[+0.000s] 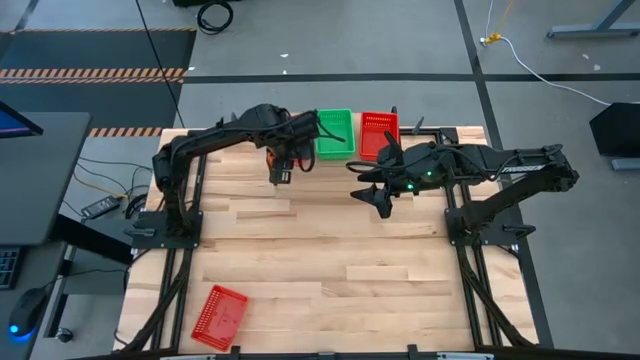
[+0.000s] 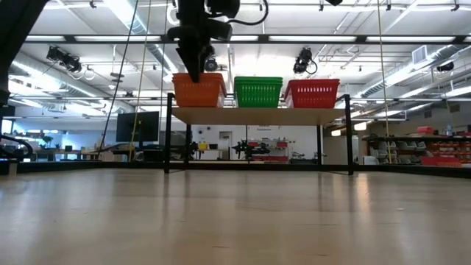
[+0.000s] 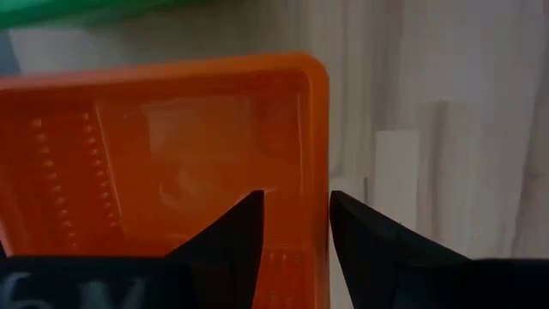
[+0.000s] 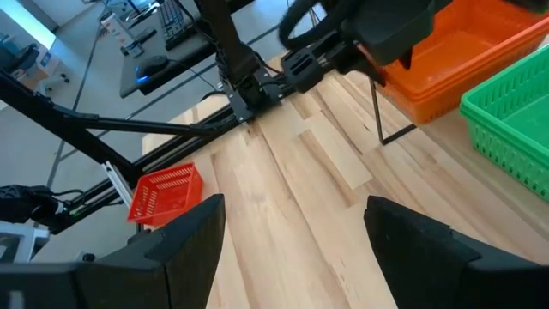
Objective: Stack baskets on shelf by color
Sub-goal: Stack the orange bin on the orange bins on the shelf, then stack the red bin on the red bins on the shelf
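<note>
The shelf (image 2: 257, 115) carries three stacks: orange baskets (image 2: 199, 90), green baskets (image 2: 257, 92) and red baskets (image 2: 313, 93). One more red basket (image 1: 220, 316) lies on the table near its near left corner. My left gripper (image 3: 296, 227) points down over the top orange basket (image 3: 163, 163), open, with one finger inside its wall and one outside. The left arm hides most of the orange stack in the high view. My right gripper (image 4: 296, 232) hangs open and empty over the table in front of the shelf (image 1: 383, 203). My left gripper straddles the top orange basket's side wall (image 3: 319, 172) near a corner, coming from above. A gap shows between the inner finger (image 3: 244, 227) and the wall. Whether the outer finger (image 3: 356, 227) touches the rim, I cannot tell.
Bare wood-plank table (image 1: 330, 260) stretches between the shelf and the lone red basket. The arm bases and black frames stand at the table's left (image 1: 170, 215) and right (image 1: 480, 225). Thin black shelf legs (image 2: 168, 136) stand at the far edge.
</note>
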Available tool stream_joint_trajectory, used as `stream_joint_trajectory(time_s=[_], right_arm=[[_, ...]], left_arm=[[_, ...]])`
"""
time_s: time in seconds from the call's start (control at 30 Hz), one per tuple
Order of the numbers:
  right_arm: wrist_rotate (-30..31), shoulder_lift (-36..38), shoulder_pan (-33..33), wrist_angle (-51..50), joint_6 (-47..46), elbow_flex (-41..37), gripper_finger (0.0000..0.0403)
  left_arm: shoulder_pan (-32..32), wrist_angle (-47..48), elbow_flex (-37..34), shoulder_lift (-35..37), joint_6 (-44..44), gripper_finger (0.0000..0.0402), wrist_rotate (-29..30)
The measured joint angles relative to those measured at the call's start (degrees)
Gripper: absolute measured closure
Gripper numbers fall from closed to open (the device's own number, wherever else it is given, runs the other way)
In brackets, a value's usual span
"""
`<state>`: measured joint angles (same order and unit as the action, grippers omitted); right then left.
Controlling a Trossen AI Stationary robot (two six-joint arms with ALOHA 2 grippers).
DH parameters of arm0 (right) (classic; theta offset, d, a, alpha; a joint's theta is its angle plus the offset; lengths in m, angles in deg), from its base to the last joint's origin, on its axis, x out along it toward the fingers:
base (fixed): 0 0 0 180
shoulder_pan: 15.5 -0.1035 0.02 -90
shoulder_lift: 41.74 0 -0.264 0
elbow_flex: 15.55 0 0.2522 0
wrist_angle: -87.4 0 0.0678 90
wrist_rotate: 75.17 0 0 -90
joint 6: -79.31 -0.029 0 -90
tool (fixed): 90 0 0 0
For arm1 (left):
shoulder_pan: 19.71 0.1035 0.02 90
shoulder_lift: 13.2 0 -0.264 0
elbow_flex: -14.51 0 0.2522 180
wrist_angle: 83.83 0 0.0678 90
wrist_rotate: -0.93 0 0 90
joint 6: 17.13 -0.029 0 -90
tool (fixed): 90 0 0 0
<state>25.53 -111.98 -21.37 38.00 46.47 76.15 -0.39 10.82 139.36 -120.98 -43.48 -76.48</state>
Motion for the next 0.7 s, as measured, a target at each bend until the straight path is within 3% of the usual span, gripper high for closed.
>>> stream_joint_trajectory(time_s=[0.53,0.7], right_arm=[[-0.20,0.00,0.00,0.00,0.17,0.00,0.0120],[-0.33,0.00,0.00,0.07,1.42,0.00,0.0120]], left_arm=[[0.01,-0.93,0.02,0.02,0.15,0.0263,0.96],[-1.30,-0.71,0.02,1.73,0.17,0.0257,3.78]])
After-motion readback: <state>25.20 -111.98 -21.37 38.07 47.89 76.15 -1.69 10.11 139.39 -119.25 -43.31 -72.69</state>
